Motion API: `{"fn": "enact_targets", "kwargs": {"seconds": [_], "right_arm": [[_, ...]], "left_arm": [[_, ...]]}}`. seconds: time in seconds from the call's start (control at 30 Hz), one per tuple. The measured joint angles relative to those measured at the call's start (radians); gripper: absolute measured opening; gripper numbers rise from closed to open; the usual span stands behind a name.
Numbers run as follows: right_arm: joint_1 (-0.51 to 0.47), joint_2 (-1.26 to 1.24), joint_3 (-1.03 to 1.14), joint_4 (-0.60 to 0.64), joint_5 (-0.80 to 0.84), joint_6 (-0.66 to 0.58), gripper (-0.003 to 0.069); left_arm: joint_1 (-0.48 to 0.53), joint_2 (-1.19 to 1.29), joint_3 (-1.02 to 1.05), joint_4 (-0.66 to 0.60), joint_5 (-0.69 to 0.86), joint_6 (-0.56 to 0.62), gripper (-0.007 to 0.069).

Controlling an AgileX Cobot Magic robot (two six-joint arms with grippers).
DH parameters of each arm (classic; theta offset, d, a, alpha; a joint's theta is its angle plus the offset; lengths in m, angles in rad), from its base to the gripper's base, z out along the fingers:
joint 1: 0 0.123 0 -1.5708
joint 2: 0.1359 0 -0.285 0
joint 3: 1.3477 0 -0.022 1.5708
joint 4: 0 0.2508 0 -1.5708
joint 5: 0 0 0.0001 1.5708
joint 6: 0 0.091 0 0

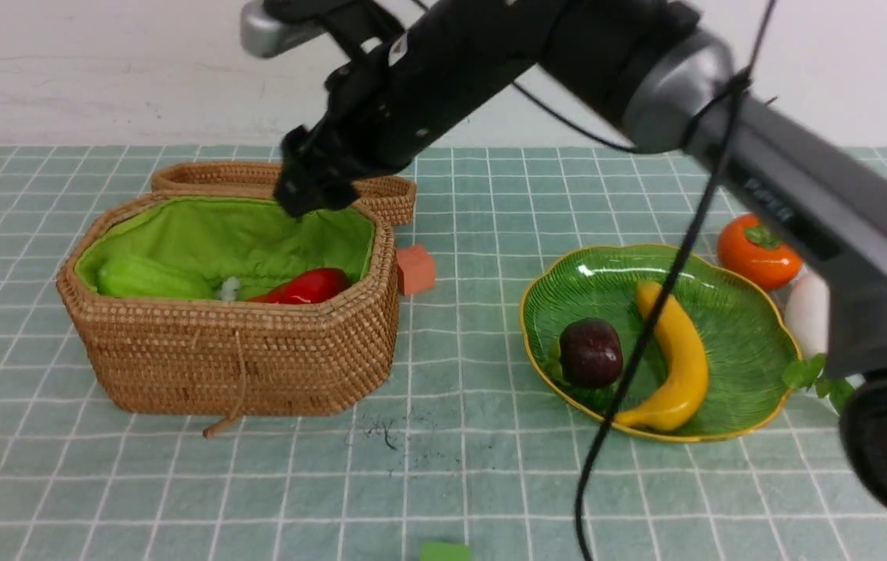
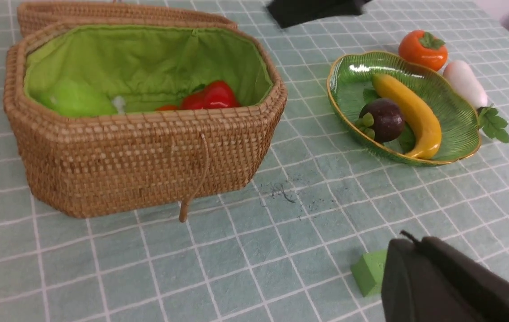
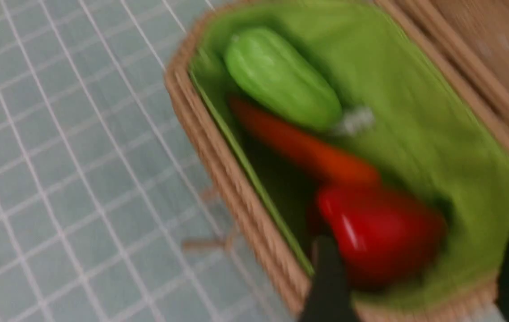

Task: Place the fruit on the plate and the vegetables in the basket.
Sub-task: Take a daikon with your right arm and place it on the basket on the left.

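Now the right gripper [image 1: 311,193], jaws apart and empty, hangs over the basket [image 1: 241,351]; the radish [image 1: 806,312] lies far right, past the plate [image 1: 740,331].

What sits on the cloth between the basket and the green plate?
A small orange-red block beside the basket; the rest toward the plate is bare cloth, front view.

The tan woven basket [image 1: 241,351] is lined bright green, the teal cloth [image 1: 451,467] gridded white.
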Motion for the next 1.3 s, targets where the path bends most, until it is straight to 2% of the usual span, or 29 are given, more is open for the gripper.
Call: {"fn": "enact_targets", "kwargs": {"seconds": [0.1,0.13,0.17,0.23,0.33,0.43,0.47,0.5,0.53,0.57,0.6,0.67,0.7,0.77,0.87,0.9,0.93,1.03,1.1,1.17,1.3], "right_arm": [[-0.006,-0.060,0.007,-0.105,0.052,0.108,0.0209],[-0.006,-0.069,0.008,-0.122,0.054,0.123,0.0195],[-0.008,-0.093,0.021,-0.170,0.058,0.166,0.0103],[-0.019,-0.145,0.066,-0.256,0.058,0.249,0.0010],[-0.045,-0.239,0.197,-0.346,0.056,0.316,-0.0016],[-0.177,-0.480,0.510,-0.469,0.052,0.433,-0.0014],[-0.177,-0.480,0.527,-0.474,0.052,0.433,-0.0014],[-0.235,-0.534,0.595,-0.490,0.052,0.457,-0.0013],[-0.356,-0.603,0.749,-0.518,0.045,0.524,-0.0006],[-0.412,-0.620,0.789,-0.517,0.028,0.546,-0.0002],[-0.426,-0.623,0.813,-0.517,0.022,0.551,-0.0001],[-0.599,-0.611,0.927,-0.422,-0.069,0.581,0.0040],[-0.609,-0.607,0.937,-0.412,-0.075,0.581,0.0045],[-0.704,-0.539,0.962,-0.290,-0.124,0.559,0.0136],[-0.767,-0.432,0.949,-0.204,-0.170,0.521,0.0263],[-0.767,-0.432,0.947,-0.202,-0.173,0.519,0.0274],[-0.787,-0.361,0.922,-0.189,-0.189,0.502,0.0367],[-0.795,-0.261,0.866,-0.175,-0.220,0.490,0.0509],[-0.795,-0.203,0.825,-0.163,-0.248,0.489,0.0579],[-0.795,-0.165,0.789,-0.151,-0.265,0.489,0.0614],[-0.795,-0.083,0.727,-0.116,-0.275,0.489,0.0629]], "left_arm": [[0.000,0.000,0.000,-0.004,-0.038,0.034,-0.0010],[0.000,0.000,0.000,-0.006,-0.045,0.038,-0.0010],[0.000,0.000,0.000,-0.015,-0.059,0.053,-0.0010],[0.000,0.000,0.000,-0.028,-0.076,0.069,-0.0010],[0.000,0.000,0.000,-0.054,-0.082,0.092,-0.0010],[0.000,0.000,0.000,-0.085,-0.084,0.127,-0.0010],[0.000,0.000,0.000,-0.085,-0.084,0.127,-0.0010],[0.000,0.000,0.000,-0.089,-0.085,0.139,-0.0010],[0.000,0.000,0.000,-0.094,-0.089,0.160,-0.0010],[0.000,0.000,0.000,-0.096,-0.089,0.167,-0.0010],[0.000,0.000,0.000,-0.097,-0.090,0.170,-0.0010],[0.000,0.000,0.000,-0.105,-0.099,0.181,-0.0010],[0.000,0.000,0.000,-0.107,-0.099,0.181,-0.0010],[0.000,0.000,0.000,-0.108,-0.102,0.185,-0.0010],[0.000,0.000,0.000,-0.109,-0.106,0.188,-0.0010],[0.000,0.000,0.000,-0.109,-0.107,0.188,-0.0010],[0.000,0.000,0.000,-0.109,-0.111,0.189,-0.0010],[0.000,0.000,0.000,-0.109,-0.116,0.188,-0.0010],[0.000,0.000,0.000,-0.109,-0.117,0.188,-0.0010],[0.000,0.000,0.000,-0.109,-0.117,0.188,-0.0010],[0.000,0.000,0.000,-0.110,-0.117,0.188,-0.0010]]}}
